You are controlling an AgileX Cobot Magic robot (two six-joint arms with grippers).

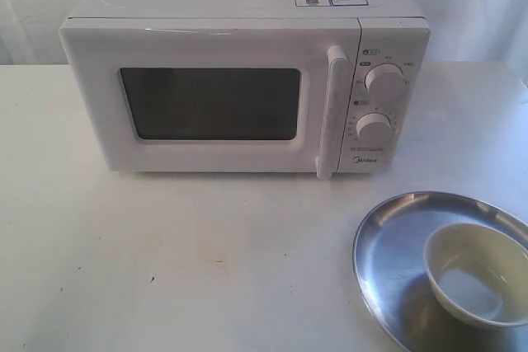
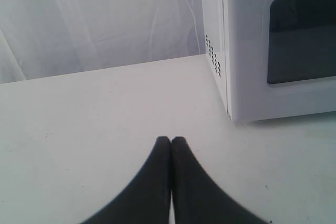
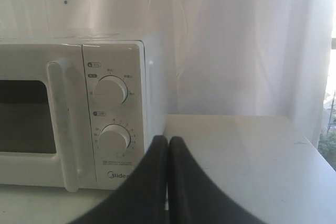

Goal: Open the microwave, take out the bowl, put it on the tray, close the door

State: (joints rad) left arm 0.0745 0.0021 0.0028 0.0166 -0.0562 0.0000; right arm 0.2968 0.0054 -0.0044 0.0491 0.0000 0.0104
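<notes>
The white Midea microwave stands at the back of the table with its door closed and the tall white handle at the door's right. The cream bowl sits upright in the silver tray at the front right. Neither gripper shows in the exterior view. In the left wrist view my left gripper is shut and empty, well above the table beside the microwave. In the right wrist view my right gripper is shut and empty, facing the microwave and its dials.
A white curtain hangs behind the table. The white table stretches in front of the microwave. The table's right edge lies close to the right gripper's side.
</notes>
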